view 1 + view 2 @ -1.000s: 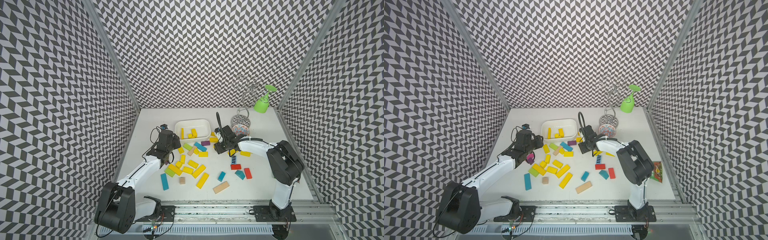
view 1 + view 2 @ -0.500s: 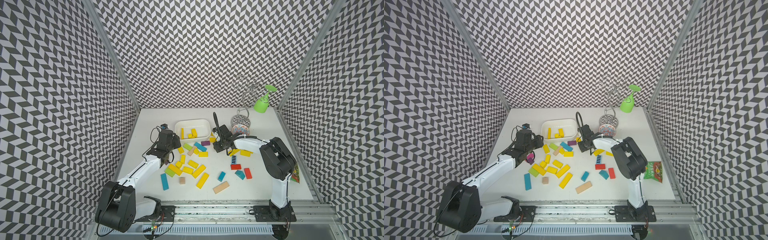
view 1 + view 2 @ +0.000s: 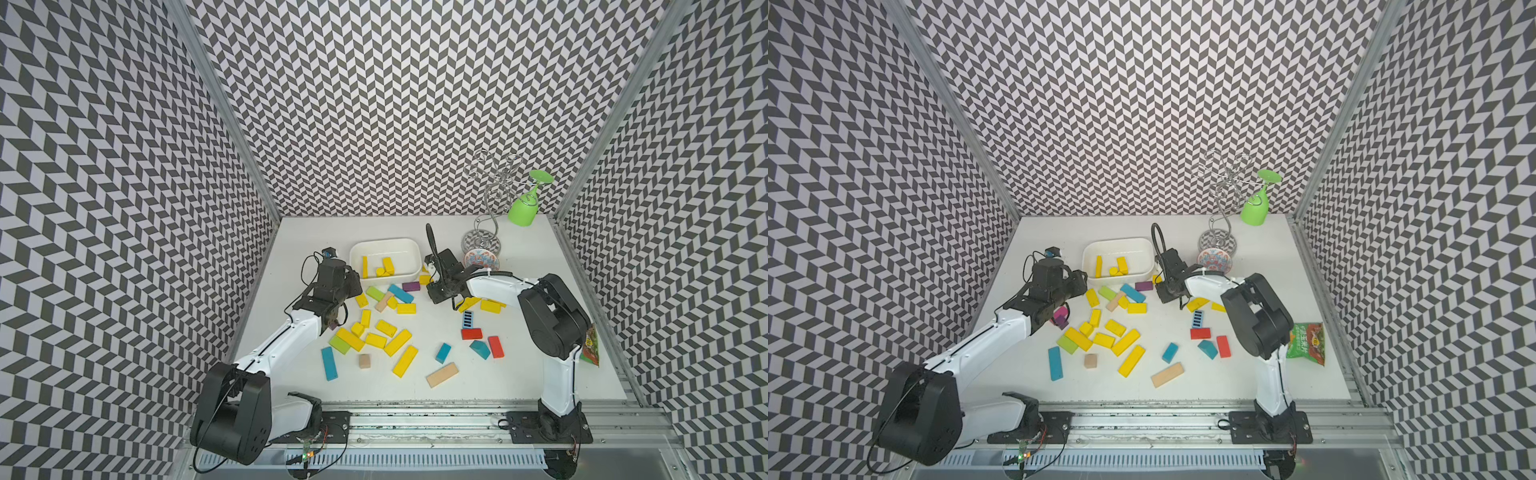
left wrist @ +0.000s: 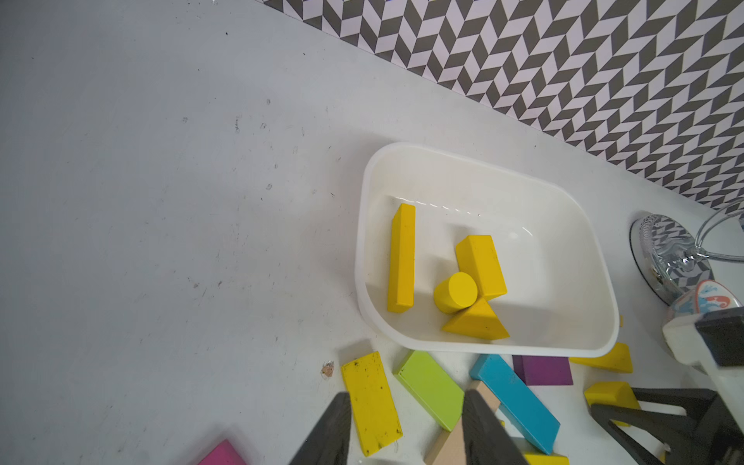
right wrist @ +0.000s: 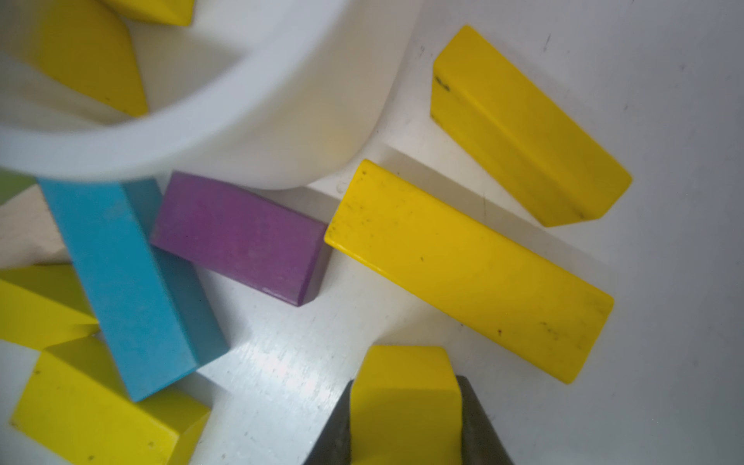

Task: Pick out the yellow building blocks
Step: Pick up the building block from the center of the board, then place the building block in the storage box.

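Many yellow building blocks (image 3: 376, 340) lie scattered flat on the white table (image 3: 519, 382). They are bright glossy yellow with square edges and small dark scuffs, and are mixed among teal, lime, red, purple and pale wooden pieces. Nearest is a long bar (image 3: 405, 360) lying slantwise; just beyond it a loose cluster of bars, short bricks and cubes sits left of centre. At the right edge a green snack packet (image 3: 1305, 343) carries printed writing too small to read. Farther on, the left gripper (image 4: 406, 402) hovers with its jaws apart and nothing between them, over a scuffed yellow brick (image 4: 372, 402) and a lime block (image 4: 430, 386). To the right, the right gripper (image 5: 404, 386) is clenched on a small yellow block (image 5: 404, 406), its dark fingers (image 5: 479, 422) pressing both sides, near a flat yellow bar (image 5: 467, 269) and a purple brick (image 5: 237, 237). Farthest, the white tray (image 3: 385, 243) holds four yellow pieces: a bar on edge (image 4: 401, 257), a brick (image 4: 481, 263), a cylinder (image 4: 455, 292) and a wedge (image 4: 477, 322), the last three touching.
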Motion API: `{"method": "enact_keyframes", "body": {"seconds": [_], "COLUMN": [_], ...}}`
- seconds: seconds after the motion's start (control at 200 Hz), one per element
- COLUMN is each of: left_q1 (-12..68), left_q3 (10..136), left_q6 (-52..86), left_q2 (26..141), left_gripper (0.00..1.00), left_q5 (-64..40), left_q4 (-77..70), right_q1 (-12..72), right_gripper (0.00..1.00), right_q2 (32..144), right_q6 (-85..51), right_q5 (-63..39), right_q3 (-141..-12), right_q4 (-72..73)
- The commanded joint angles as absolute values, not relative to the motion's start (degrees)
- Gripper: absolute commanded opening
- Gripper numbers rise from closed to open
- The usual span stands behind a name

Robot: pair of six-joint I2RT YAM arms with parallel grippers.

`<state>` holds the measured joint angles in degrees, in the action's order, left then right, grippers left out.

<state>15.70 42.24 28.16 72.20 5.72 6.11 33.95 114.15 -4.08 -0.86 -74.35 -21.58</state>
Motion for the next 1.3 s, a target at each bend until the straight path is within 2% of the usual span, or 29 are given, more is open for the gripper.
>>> {"method": "enact_keyframes", "body": {"seconds": [0.0, 0.155, 0.315, 0.806, 1.132, 1.297], "left_q1": [15.29, 15.22, 15.16, 14.5, 14.41, 14.4], "left_q3": [42.82, 41.91, 41.23, 41.23, 42.3, 42.87], "left_q6": [28.18, 28.74, 29.22, 29.53, 29.75, 29.95], "left_q2": [71.04, 71.03, 71.45, 73.33, 75.8, 76.63], "left_gripper": [0.47, 0.47, 0.47, 0.47, 0.47, 0.47], "left_q5": [5.45, 5.47, 5.45, 5.96, 5.9, 6.24], "left_q4": [6.21, 5.46, 4.96, 5.46, 6.99, 7.81], "right_q1": [34.28, 34.37, 34.78, 36.75, 37.52, 37.99], "right_gripper": [0.21, 0.2, 0.2, 0.2, 0.2, 0.26], "right_q2": [109.71, 106.3, 107.58, 129.04, 135.53, 138.15], "right_q6": [-4.56, -6.05, -6.61, -3.98, -4.32, -4.15], "right_q5": [-0.11, -0.39, -2.43, -0.42, -1.22, -1.49], "right_q3": [-74.76, -76.47, -82.94, -109.84, -111.86, -113.46], "right_q4": [-22.34, -22.5, -22.92, -28.32, -21.18, -20.29]}}
